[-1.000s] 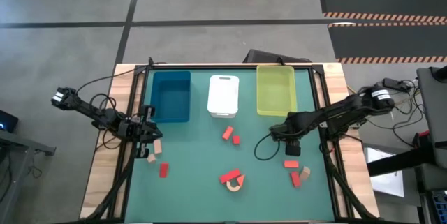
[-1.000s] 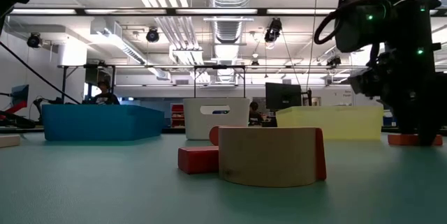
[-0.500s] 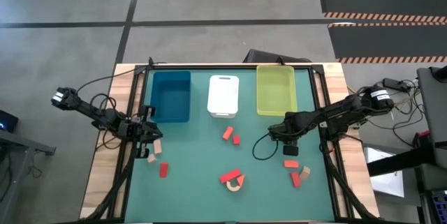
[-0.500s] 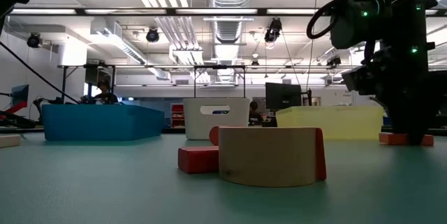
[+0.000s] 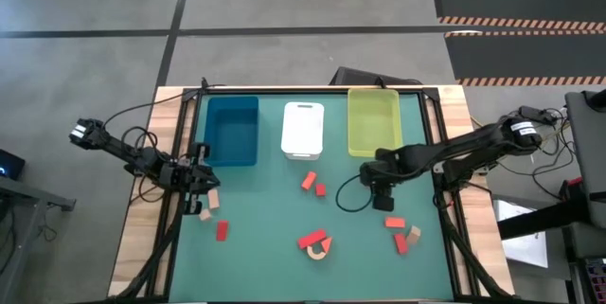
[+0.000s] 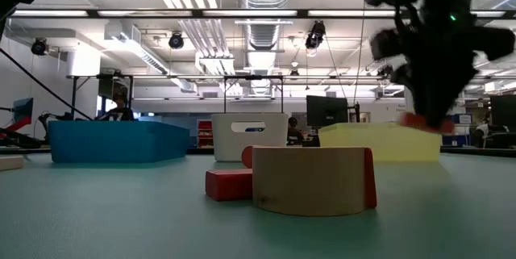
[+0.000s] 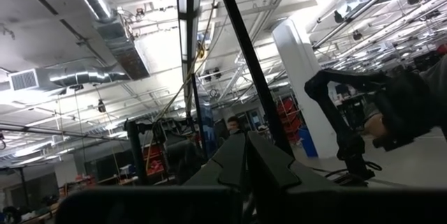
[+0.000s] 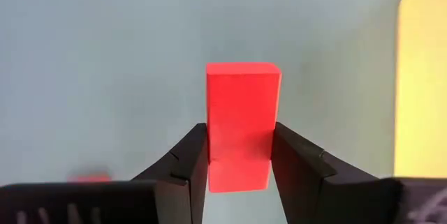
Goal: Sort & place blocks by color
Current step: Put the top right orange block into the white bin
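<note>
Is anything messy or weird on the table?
Nothing looks broken or spilled. Red and tan blocks lie scattered on the green table, waiting to be sorted. The right gripper holds a red block above the table; the left gripper waits at the table's left edge.

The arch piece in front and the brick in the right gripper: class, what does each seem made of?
The arch piece looks like unpainted wood: pale tan, matt, faint grain. The red brick held in the right gripper is probably painted wood, though its even, smooth colour hides any grain, so plastic is possible.
</note>
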Action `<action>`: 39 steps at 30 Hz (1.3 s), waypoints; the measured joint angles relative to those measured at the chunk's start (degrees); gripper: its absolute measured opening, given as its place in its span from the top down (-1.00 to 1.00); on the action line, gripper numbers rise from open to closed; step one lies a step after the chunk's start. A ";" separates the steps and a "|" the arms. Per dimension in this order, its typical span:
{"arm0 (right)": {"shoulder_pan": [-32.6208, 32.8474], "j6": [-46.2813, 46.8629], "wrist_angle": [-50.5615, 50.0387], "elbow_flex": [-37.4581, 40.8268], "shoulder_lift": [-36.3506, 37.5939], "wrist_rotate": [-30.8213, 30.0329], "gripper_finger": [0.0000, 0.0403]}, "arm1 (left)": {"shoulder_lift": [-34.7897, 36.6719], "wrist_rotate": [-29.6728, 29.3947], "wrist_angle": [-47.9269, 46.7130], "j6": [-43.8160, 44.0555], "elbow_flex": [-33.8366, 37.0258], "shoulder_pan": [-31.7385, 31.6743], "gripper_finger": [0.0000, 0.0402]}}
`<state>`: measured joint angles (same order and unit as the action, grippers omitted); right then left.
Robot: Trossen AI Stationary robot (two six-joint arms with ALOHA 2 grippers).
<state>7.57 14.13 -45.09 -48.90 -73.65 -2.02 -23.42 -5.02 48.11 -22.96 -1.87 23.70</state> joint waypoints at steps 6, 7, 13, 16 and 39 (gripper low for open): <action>-0.69 -5.61 4.57 -7.94 -0.72 -4.73 0.43 | 0.06 0.00 1.05 0.00 0.00 0.00 1.00; -1.06 -6.44 5.37 -9.24 -0.96 -5.61 0.43 | 0.10 0.00 1.08 0.00 0.00 0.00 1.00; -4.74 -13.88 15.55 -14.84 -2.36 -7.06 0.43 | 0.31 -0.04 5.07 -3.08 0.00 0.00 1.00; -6.76 -17.12 21.88 -16.42 -3.39 -7.10 0.43 | 0.31 -0.04 7.26 -6.00 0.00 0.00 1.00; -21.52 -21.66 -5.83 -56.42 -28.46 -2.37 0.43 | 0.74 -11.31 13.46 -15.54 0.00 -0.02 1.00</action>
<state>-13.95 -7.53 -50.92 -105.32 -102.11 -4.39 -22.68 -16.33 61.57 -38.50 -1.87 23.68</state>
